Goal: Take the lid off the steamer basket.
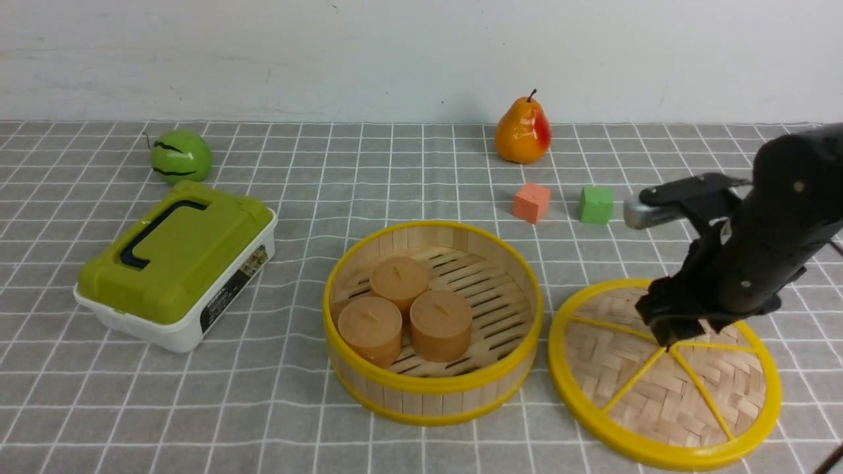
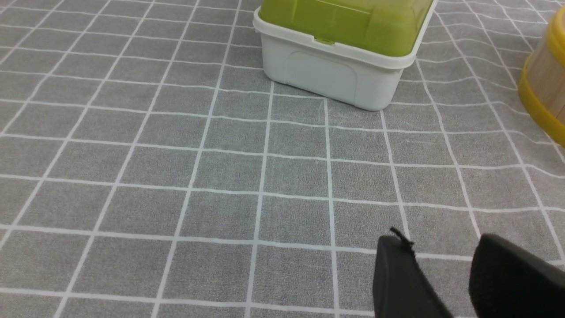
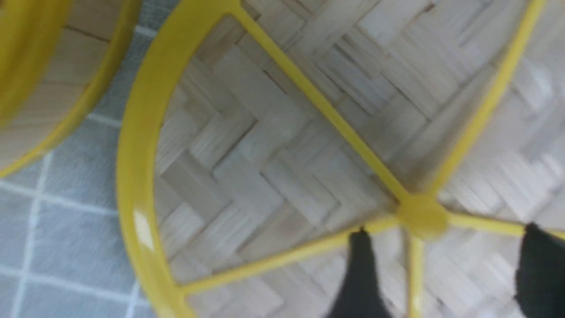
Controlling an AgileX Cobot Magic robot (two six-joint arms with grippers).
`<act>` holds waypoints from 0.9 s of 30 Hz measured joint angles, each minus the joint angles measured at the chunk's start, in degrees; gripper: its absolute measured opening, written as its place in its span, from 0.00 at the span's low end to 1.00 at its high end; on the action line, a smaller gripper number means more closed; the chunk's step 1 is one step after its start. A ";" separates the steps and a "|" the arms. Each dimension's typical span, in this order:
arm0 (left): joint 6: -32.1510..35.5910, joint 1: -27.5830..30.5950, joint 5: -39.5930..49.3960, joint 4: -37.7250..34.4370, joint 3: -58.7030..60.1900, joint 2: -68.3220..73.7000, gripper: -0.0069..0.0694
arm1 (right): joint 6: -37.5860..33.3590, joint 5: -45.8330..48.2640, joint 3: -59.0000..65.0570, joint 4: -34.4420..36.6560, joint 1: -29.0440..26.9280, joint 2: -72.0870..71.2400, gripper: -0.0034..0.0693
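Observation:
The steamer basket [image 1: 431,388] stands uncovered in the middle of the table with three brown cylinders [image 1: 402,309] inside. The lid [image 1: 658,401] lies flat on the cloth right of the basket, just apart from it. My right gripper [image 1: 668,332] hangs over the lid's centre. In the right wrist view this gripper [image 3: 446,232] is open, and the centre knob [image 3: 421,216] sits just beyond the gap between the fingertips, with nothing held. The basket's wall [image 3: 39,88] shows beside the lid [image 3: 247,168]. My left gripper [image 2: 441,243] is open and empty, low over bare cloth.
A white box with an olive-green lid [image 1: 174,263] stands at the left, also in the left wrist view [image 2: 344,53]. A small striped watermelon, a pear [image 1: 523,131], an orange cube [image 1: 531,202] and a green cube [image 1: 596,204] sit further back. The basket's edge [image 2: 547,88] shows there too.

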 joint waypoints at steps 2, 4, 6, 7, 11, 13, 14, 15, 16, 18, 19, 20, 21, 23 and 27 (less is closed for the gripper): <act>0.00 0.00 0.05 0.00 0.00 0.00 0.40 | -1.19 2.23 0.00 1.15 0.00 -8.32 0.81; 0.00 0.00 0.05 0.00 0.00 0.00 0.40 | -1.68 2.90 0.56 2.07 0.00 -15.77 0.83; 0.00 0.00 0.05 0.00 0.00 0.00 0.40 | -2.27 3.21 2.16 2.88 0.00 -22.71 0.81; 0.00 0.00 0.05 0.00 0.00 0.00 0.40 | -2.35 3.27 2.38 2.95 0.00 -24.25 0.81; 0.00 0.00 0.10 0.00 0.00 0.00 0.40 | -2.65 4.35 8.31 4.58 0.00 -37.63 0.62; 0.00 0.00 0.10 0.00 0.00 0.00 0.40 | -2.80 4.55 11.81 5.02 0.00 -43.70 0.46; 0.00 0.00 0.10 0.00 0.00 0.00 0.40 | -2.84 4.67 14.60 5.27 0.00 -48.59 0.32; 0.00 0.00 0.10 0.00 0.00 0.00 0.40 | -2.84 4.69 17.27 5.27 0.00 -52.01 0.19; 0.00 0.00 0.10 0.00 0.00 0.00 0.40 | -2.84 4.69 17.62 5.27 0.00 -52.54 0.17; 0.00 0.00 0.10 0.00 0.00 0.00 0.40 | -2.84 4.49 20.59 5.27 0.00 -57.47 0.06; 0.00 0.00 0.10 0.00 0.00 0.00 0.40 | -2.84 4.35 22.49 5.27 0.00 -60.60 0.03; 0.00 0.00 0.10 0.00 0.00 0.00 0.40 | -2.84 4.35 23.58 5.33 0.00 -62.76 0.03; 0.00 0.00 0.10 0.00 0.00 0.00 0.40 | -2.84 4.42 24.50 5.46 0.00 -64.97 0.02; 0.00 0.00 0.10 0.00 0.00 0.00 0.40 | -2.84 5.12 25.78 5.68 0.00 -68.12 0.02; 0.00 0.00 0.21 0.00 0.00 0.00 0.40 | -1.52 8.93 28.70 4.62 0.00 -75.68 0.02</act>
